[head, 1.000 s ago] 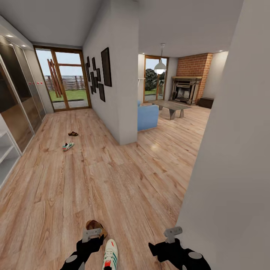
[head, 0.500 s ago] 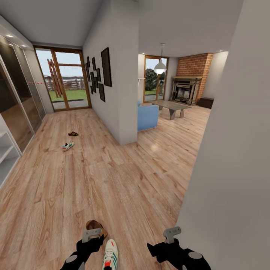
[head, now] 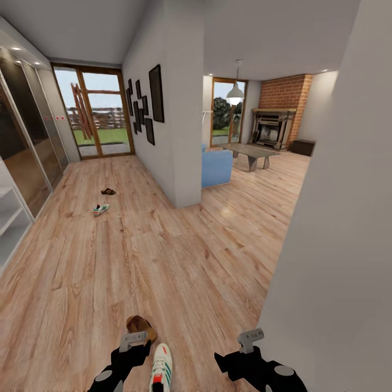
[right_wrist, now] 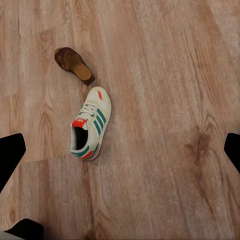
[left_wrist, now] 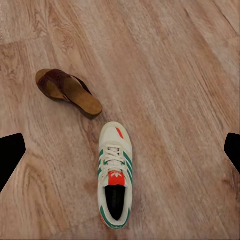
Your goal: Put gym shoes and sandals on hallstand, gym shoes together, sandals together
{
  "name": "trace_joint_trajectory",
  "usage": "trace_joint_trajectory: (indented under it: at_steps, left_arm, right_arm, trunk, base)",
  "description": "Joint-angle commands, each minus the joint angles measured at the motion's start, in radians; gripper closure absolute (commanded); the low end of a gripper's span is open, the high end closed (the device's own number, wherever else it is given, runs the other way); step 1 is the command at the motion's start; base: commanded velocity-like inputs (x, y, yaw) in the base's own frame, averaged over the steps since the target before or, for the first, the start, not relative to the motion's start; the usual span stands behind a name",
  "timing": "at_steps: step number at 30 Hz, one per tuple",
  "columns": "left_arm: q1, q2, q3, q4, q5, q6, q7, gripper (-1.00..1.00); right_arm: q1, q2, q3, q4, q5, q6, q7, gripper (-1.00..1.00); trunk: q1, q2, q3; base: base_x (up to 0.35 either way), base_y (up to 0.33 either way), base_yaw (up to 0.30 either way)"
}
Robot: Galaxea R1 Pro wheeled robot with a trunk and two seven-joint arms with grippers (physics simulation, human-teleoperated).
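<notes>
- Head view: wood floor (head: 163, 256) of a corridor. One sneaker (head: 161, 368) and one sandal (head: 141, 326) lie close together at the left gripper (head: 134, 341); neither gripper holds anything. A second sneaker (head: 100, 209) and second sandal (head: 108, 191) lie far down the corridor. Pale shelving (head: 10, 220) stands at the left edge.
- Left wrist view: sneaker (left_wrist: 114, 174) and sandal (left_wrist: 68, 92) just beside each other on the floor; fingertips (left_wrist: 10, 155) spread wide apart.
- Right wrist view: same sneaker (right_wrist: 90, 123) and sandal (right_wrist: 74, 63); fingertips (right_wrist: 10, 155) likewise wide apart.
</notes>
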Motion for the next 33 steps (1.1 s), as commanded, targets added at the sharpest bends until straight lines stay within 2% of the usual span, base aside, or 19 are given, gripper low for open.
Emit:
trace_joint_trajectory:
  at_steps: [1, 20, 24, 26, 28, 30, 33]
  left_arm:
    - [-0.001, 0.0, -0.001, 0.001, 0.009, -0.003, 0.0, -1.0]
    - [-0.001, 0.001, -0.001, 0.001, 0.008, -0.004, 0.0, -1.0]
    - [-0.001, 0.0, -0.015, -0.001, 0.007, -0.013, 0.0, -1.0]
    - [-0.003, -0.002, -0.034, -0.002, 0.002, -0.029, 0.0, -1.0]
    - [-0.004, -0.004, -0.048, -0.004, -0.01, -0.046, 0.0, -1.0]
    - [-0.007, -0.005, -0.062, -0.006, -0.044, -0.063, 0.0, -1.0]
    - [-0.013, -0.006, -0.065, -0.01, -0.072, -0.069, 0.0, -1.0]
  right_arm:
    - [0.0, 0.0, -0.001, -0.001, 0.0, 0.005, 0.003, -1.0]
    - [0.0, 0.0, -0.003, -0.004, 0.0, 0.005, 0.003, -1.0]
    - [0.0, 0.001, -0.003, -0.004, 0.0, 0.005, 0.003, -1.0]
    - [0.0, 0.002, -0.003, -0.004, 0.0, 0.005, 0.003, -1.0]
    - [0.0, 0.002, -0.002, -0.004, 0.0, 0.005, 0.003, -1.0]
    - [0.0, 0.002, 0.0, -0.004, 0.0, 0.005, 0.003, -1.0]
    - [0.0, 0.002, 0.001, -0.004, 0.0, 0.005, 0.003, -1.0]
  trunk:
    - [0.004, -0.008, -0.006]
    - [0.077, -0.141, -0.069]
    - [0.092, -0.169, -0.087]
    - [0.1, -0.183, -0.096]
    - [0.107, -0.197, -0.104]
    - [0.115, -0.211, -0.112]
    - [0.127, -0.232, -0.122]
  base:
    - [0.0, 0.0, 0.093]
    - [0.0, 0.0, 0.011]
    - [0.0, 0.0, 0.0]
    - [0.0, 0.0, 0.0]
    - [0.0, 0.0, 0.0]
    - [0.0, 0.0, 0.0]
    - [0.0, 0.0, 0.0]
